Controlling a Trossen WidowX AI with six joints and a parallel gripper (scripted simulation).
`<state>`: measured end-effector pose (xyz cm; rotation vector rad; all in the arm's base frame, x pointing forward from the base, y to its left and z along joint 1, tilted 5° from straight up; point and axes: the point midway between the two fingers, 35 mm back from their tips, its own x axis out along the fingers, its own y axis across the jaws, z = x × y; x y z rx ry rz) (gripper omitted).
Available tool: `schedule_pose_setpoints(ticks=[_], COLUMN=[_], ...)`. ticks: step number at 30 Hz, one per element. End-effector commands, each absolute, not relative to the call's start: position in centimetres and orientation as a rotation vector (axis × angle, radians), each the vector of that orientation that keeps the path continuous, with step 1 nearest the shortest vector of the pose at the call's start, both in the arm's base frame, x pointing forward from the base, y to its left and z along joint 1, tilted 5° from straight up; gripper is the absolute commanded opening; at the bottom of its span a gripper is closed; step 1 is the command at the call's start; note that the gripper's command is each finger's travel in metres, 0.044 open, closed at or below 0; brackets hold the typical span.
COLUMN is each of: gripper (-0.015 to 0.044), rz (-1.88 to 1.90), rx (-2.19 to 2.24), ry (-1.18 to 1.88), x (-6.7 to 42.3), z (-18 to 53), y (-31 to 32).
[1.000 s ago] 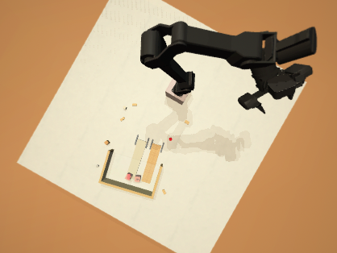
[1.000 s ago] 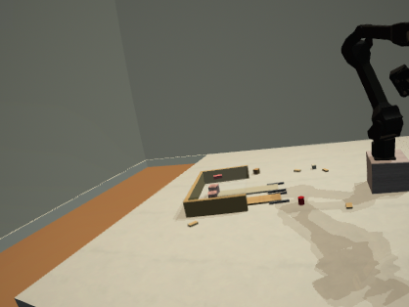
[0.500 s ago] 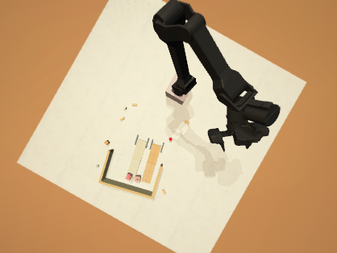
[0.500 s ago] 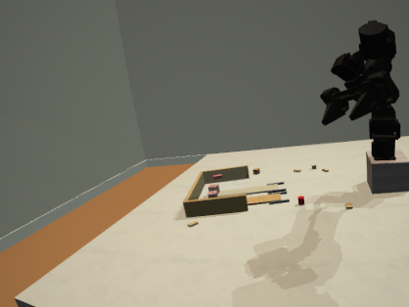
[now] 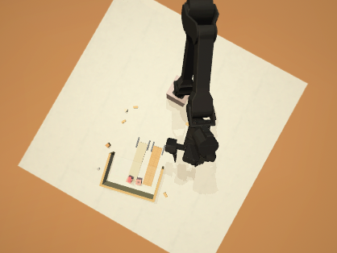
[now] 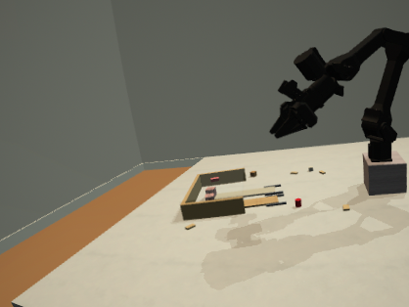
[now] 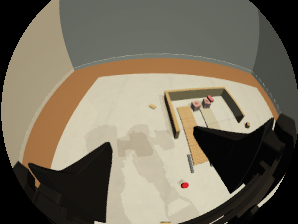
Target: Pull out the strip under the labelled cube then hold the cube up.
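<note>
Strips lie side by side inside a low three-walled pen [image 5: 106,173] on the pale bench [image 5: 242,169], their dark-tipped ends poking out through its open side toward the arm. The strip on the arm's side is orange [image 5: 152,166]; the paler strip [image 5: 139,160] runs beside it. Two small pink-red cubes sit close together at the far, walled end of the pale strips: one [image 5: 131,179] nearer the pen's middle, the other [image 5: 139,181] just beside it toward the orange strip. From where I stand I cannot make out which of them carries the label, nor exactly which strip each rests on.

The black arm [image 5: 200,76] rises from a grey block base [image 6: 397,188] near the bench's far edge and reaches forward and down. Its hand [image 6: 281,129] hangs high in the air, well above the bench and well apart from the pen, tilted down toward the strips' free ends. The fingers are spread wide with nothing between them; through the wrist camera the pen [image 7: 174,121] and both cubes show beyond the gap.

A small red cylinder [image 6: 297,202] stands on the bench just past the strip ends. Little tan chips are scattered around, one [image 6: 190,226] near the pen's front corner and another [image 6: 346,207] closer to the base. The arm's shadow [image 6: 274,254] sprawls across the bench in front.
</note>
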<state>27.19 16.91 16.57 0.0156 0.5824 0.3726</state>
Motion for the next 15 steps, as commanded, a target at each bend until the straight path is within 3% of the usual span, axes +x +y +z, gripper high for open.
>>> schedule_pose_setpoints(ticks=[1, 11, 15], gripper=[0.0400, 0.0400, 0.0400], rz=[0.279, 0.042, 0.009], rx=[0.017, 0.059, 0.068], ry=[0.600, 0.630, 0.633], x=[29.4, 31.6, 31.4], z=[15.1, 12.0, 11.6], y=[12.6, 0.6, -1.2])
